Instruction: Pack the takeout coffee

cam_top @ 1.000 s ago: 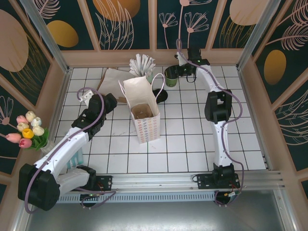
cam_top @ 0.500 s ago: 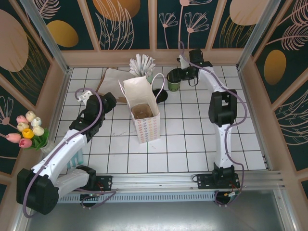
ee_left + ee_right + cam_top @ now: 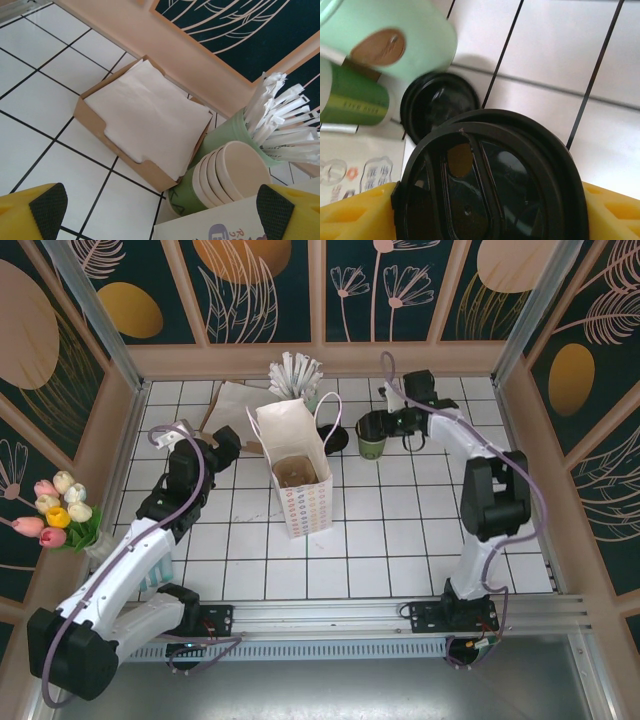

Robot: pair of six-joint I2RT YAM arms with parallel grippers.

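– While those right fingers (image 3: 355, 210) have it, where exactly is the cup (image 3: 372, 438)?
– Just right of the bag (image 3: 300, 495), pinched between them. They are closed on its sides, under the lid (image 3: 490, 180). Whether it is clear of the worktop (image 3: 400, 530), I can't tell.
– Would it crush?
– I'd guess so. It's thin green paper, round and tapered, stiffest near the rim where the black plastic lid braces it. It's probably light, and it could spill if tipped, so it wants to stay upright. High on the wall is where I'd hold it.
– Is the lid slippery?
– It looks glossy and ribbed, with a sip hole. I wouldn't lift by it.
– And the left fingers (image 3: 30, 210)?
– Spread wide and holding nothing, near the cardboard tray of napkins (image 3: 145, 115). Their dark pads look rubbery.
– And the bag?
– White paper, standing open, with soft walls.
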